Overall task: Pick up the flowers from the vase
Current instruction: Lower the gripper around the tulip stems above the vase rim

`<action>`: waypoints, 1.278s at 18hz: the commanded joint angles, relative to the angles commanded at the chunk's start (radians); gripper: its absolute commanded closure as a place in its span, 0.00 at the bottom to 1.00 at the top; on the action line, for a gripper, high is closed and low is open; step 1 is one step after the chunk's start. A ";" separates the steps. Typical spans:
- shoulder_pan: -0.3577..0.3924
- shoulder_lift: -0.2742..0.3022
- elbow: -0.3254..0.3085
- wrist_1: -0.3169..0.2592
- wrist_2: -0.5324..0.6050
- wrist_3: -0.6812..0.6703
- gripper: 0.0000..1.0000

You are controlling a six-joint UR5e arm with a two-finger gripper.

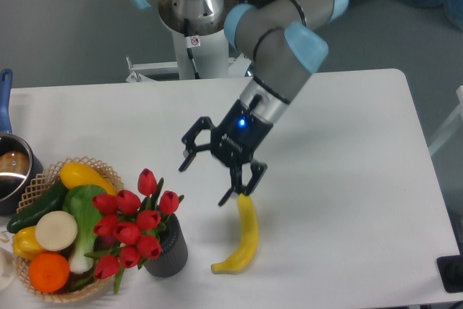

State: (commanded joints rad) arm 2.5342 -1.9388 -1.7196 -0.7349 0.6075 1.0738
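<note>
Because the flowers (132, 228) lean out to the left of the vase (168, 252), spilling toward the wicker basket (72, 291) of vegetables at the near-left of the desk (347, 200), a pinch taken low or off-centre could, I judge, tip the light ribbed vase or drag it along with the stems. Red tulip buds crowd together, green leaves poking out, one bud standing taller. Just right lies a banana (244, 235), whose top end the pincer (210, 176) nearly overlaps; a careless sweep might knock it. Farther back, the pincer hangs spread wide, holding nothing, tilted toward the bunch.
</note>
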 joint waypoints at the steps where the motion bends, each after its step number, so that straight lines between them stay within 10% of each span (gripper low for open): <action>1: -0.006 -0.009 0.000 0.012 0.000 0.000 0.00; 13: -0.114 -0.040 -0.009 0.020 -0.054 -0.026 0.00; 14: -0.114 -0.042 -0.009 0.020 -0.054 -0.028 0.07; 17: -0.103 -0.042 -0.003 0.020 -0.055 -0.041 0.72; 23: -0.065 -0.038 -0.002 0.020 -0.057 -0.048 0.94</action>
State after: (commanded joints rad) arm 2.4696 -1.9773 -1.7211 -0.7148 0.5507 1.0262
